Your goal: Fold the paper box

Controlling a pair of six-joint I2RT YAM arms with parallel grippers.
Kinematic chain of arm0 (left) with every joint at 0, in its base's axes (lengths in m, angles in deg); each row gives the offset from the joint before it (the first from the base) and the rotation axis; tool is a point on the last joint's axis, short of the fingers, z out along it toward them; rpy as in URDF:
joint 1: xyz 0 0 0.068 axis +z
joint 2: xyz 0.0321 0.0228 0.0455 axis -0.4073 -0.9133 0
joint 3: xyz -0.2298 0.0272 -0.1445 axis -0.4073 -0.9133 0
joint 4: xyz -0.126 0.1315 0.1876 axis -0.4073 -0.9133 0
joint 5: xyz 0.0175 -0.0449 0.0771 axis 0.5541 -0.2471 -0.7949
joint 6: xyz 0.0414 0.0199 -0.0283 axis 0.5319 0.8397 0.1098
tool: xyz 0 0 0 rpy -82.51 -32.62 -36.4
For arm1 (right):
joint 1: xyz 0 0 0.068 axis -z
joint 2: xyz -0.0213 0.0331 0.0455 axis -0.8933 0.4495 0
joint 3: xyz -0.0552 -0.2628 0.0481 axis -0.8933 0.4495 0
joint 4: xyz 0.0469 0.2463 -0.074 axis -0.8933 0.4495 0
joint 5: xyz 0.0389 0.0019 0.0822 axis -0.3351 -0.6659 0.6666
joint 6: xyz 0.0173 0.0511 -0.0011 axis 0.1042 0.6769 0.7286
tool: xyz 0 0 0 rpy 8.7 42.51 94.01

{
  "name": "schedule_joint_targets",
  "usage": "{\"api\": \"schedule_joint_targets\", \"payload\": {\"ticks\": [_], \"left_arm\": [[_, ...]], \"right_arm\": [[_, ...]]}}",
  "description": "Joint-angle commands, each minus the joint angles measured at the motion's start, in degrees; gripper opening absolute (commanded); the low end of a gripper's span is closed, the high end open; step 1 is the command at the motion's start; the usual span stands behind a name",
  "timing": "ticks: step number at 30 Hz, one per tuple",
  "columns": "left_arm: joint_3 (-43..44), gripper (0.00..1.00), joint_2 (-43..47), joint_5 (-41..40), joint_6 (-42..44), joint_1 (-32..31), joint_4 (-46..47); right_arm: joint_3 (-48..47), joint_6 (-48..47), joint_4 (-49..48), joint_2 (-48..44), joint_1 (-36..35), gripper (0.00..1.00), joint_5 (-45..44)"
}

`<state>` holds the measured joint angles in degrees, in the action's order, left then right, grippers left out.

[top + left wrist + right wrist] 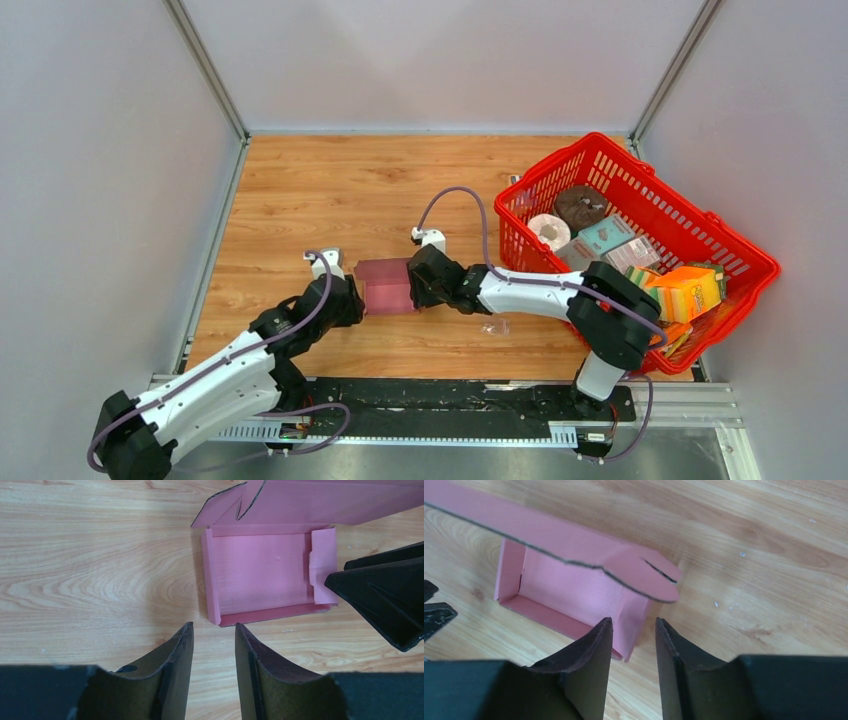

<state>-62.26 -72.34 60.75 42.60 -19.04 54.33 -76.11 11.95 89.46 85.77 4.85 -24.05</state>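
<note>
The box point(385, 285), lid flap point(325, 500) up, lies on the table point(300, 190); left claw point(214, 630) at 9 o'clock and right claw point(634, 625) at 3 o'clock, both unclenched, flank it, likely steadying its walls.

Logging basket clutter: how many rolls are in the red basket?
2: a white roll by the left wall of the red basket, and a dark brown roll just behind it, toward the far corner. More may lie hidden deeper down.

Desk point(320, 190) beyond the paper box point(385, 285) lies open. Left claw point(352, 298) and right claw point(412, 285) crowd its ends; red basket point(550, 165) blocks farther right.
</note>
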Motion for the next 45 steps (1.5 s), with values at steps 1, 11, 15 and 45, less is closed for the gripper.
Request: {"api": "schedule_joint_targets", "payload": {"ticks": [1,11,15,45], "left_arm": [[0.8,0.44,-3.1,-1.8,0.4,0.2,5.1],[-0.2,0.44,-5.4,-2.2,0.4,0.2,6.8],[0.1,0.44,-6.8,-2.5,0.4,0.2,6.8],[-1.8,0.44,2.5,-8.6,-1.3,0.4,0.4]], "right_arm": [[-3.4,-1.1,-4.0,2.0,-0.3,0.37,-2.7],[-5.6,-2.1,-1.1,5.8,-0.4,0.20,-4.0],[-5.7,-3.2,-0.9,6.4,-1.1,0.22,-4.5],[-15.5,-3.8,13.0,22.8,-8.7,0.00,-24.6]]}}
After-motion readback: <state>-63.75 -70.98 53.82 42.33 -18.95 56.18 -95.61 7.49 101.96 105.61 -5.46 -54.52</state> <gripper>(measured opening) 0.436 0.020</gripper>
